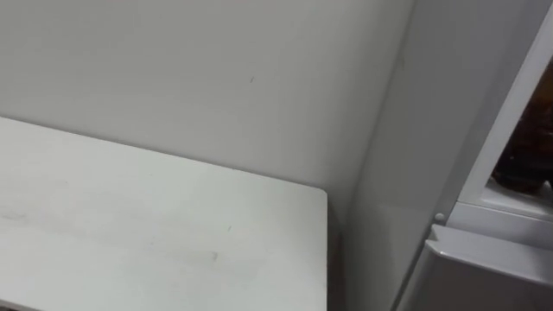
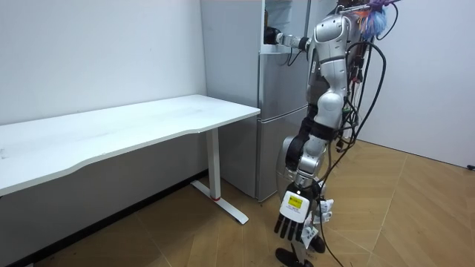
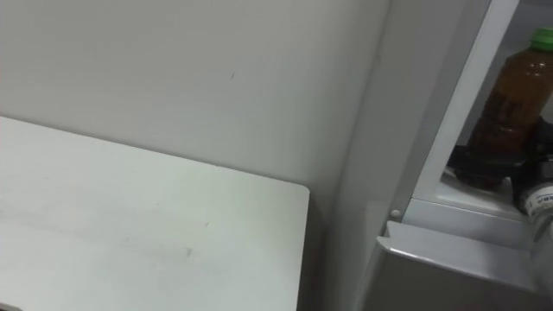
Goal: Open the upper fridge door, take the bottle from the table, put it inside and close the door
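Bottle point(image 3: 510, 91): brown, green-capped, upright inside the upper fridge point(image 3: 410, 130).
Right robot hand point(image 3: 480, 164): inside the fridge, clasping the bottle's base.
Left robot hand point(image 2: 293, 215): hangs low beside the fridge, fingers relaxed, holding nothing.

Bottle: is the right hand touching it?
Cannot tell. In the right eye view the right hand is a dark shape overlapping the bottle; neither contact nor gap shows.
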`<state>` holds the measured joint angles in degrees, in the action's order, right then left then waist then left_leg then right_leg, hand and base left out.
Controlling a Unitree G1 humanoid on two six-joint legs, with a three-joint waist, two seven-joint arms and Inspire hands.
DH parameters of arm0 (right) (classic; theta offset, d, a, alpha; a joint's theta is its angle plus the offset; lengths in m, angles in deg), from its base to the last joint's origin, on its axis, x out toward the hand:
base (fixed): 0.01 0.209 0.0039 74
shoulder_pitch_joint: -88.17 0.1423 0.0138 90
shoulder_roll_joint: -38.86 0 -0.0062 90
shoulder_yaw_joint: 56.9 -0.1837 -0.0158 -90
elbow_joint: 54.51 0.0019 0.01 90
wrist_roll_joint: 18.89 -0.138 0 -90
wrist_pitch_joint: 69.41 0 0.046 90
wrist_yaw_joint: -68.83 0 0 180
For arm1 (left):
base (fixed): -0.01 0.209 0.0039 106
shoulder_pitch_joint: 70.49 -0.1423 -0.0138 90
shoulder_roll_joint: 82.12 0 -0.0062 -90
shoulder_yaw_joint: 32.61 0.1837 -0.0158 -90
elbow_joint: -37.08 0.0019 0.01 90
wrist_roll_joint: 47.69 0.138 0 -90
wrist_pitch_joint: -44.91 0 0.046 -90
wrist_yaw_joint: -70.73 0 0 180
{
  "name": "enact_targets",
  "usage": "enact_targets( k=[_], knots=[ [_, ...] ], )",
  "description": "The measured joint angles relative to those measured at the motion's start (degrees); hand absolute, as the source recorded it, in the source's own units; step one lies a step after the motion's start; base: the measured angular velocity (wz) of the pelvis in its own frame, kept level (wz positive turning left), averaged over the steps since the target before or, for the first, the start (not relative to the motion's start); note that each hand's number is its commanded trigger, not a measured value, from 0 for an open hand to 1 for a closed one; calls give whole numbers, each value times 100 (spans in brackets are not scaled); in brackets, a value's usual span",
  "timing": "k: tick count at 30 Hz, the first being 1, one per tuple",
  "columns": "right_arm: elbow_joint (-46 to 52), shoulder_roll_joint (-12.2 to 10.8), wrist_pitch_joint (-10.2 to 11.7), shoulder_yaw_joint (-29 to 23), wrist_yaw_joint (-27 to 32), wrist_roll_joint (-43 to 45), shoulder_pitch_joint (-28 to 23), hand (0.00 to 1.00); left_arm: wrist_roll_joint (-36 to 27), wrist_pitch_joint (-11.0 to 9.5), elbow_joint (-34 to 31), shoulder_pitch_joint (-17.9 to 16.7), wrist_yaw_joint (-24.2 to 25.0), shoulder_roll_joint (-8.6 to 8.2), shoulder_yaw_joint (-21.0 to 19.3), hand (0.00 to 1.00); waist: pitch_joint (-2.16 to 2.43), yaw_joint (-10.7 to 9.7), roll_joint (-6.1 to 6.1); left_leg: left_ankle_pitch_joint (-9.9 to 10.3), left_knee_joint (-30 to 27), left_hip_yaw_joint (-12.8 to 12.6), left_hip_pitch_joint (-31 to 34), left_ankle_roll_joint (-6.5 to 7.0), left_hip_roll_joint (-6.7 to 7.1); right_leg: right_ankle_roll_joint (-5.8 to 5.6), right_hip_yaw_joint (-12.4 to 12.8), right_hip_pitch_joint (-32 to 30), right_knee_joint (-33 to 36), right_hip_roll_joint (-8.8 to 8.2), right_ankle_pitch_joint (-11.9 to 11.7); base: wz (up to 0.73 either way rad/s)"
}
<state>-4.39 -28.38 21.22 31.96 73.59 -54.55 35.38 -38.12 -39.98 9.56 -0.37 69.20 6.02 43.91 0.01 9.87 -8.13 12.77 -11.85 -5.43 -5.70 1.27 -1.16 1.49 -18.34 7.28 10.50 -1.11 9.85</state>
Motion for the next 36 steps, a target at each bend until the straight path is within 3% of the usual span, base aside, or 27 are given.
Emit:
enact_targets(
  k=[17,36],
  knots=[
    [-30,13,58,0,-303,45,0,0,-34,99,0,31,97,13,22,0,-1,-43,3,-2,2,19,8,-3,0,0,-57,6,-2,-1,0,0],
    [-20,12,27,44,-237,-116,-1,0,-4,107,-22,88,88,96,48,0,17,-142,-37,-2,2,31,17,-3,0,0,-42,-1,4,-1,0,0]
  ],
)
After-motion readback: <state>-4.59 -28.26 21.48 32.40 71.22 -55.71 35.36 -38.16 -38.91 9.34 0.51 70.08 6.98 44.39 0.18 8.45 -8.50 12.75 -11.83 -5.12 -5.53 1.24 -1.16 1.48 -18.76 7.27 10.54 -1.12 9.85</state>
